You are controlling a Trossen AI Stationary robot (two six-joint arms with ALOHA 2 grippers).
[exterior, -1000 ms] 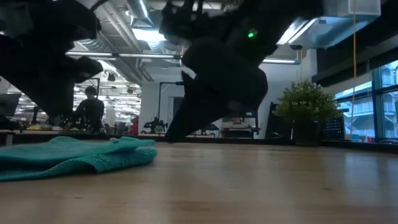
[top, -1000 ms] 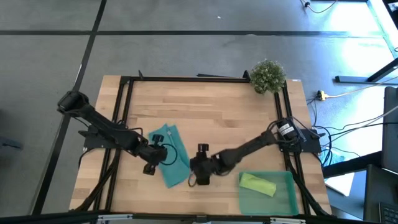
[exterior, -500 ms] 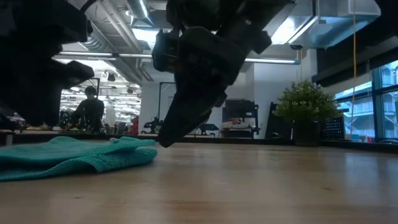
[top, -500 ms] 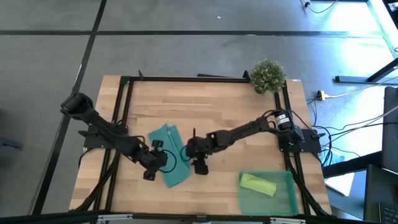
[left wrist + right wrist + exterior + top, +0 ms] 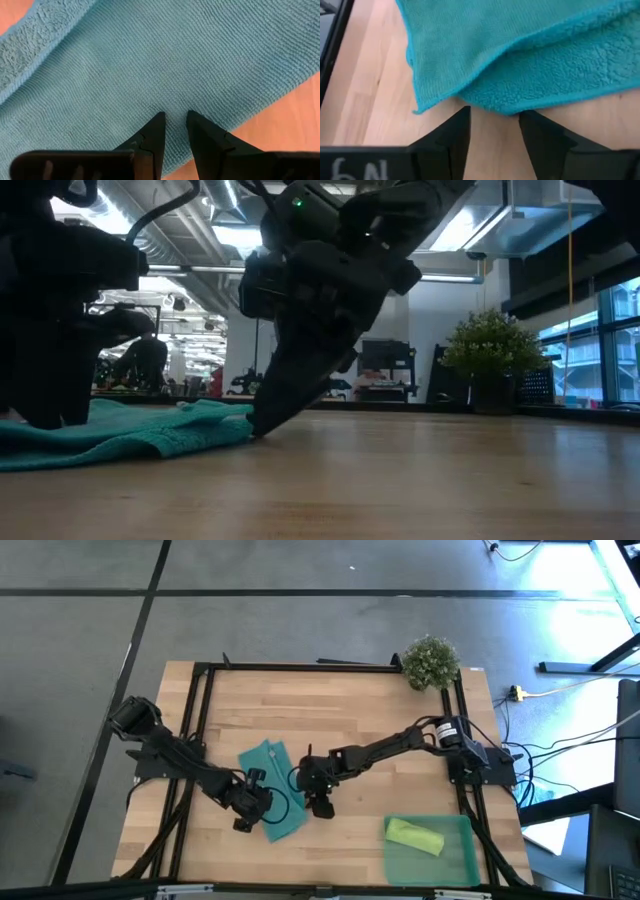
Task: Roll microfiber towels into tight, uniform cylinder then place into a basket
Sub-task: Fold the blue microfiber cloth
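Note:
The teal towel [image 5: 270,775] lies spread and partly folded on the table's near left part. My left gripper [image 5: 248,808] stands over its near end, fingers a narrow gap apart, tips down on the cloth [image 5: 175,117]. My right gripper [image 5: 305,788] is open and low at the towel's right edge [image 5: 495,102], both fingers just short of that edge. The lime green towel [image 5: 413,835] lies rolled in the green basket [image 5: 465,860] at the near right. My left gripper comes from above, pointing down, and its fingertips [image 5: 159,120] rest on the towel's flat top near the near end; no cloth is drawn up between them. My right gripper slants down from the table's right, a fingertip [image 5: 255,425] on the table beside the towel's folded edge; whether it touches the cloth I cannot tell.
A small bushy plant [image 5: 430,662] stands at the table's far right corner. A black frame [image 5: 300,666] runs along the table's far and side edges. Bare wood lies in the middle and far part of the table.
My right gripper has turned and come down a little at the towel's right edge. My left gripper has moved toward the near edge along the towel and come down on it. The towel has stayed in place.

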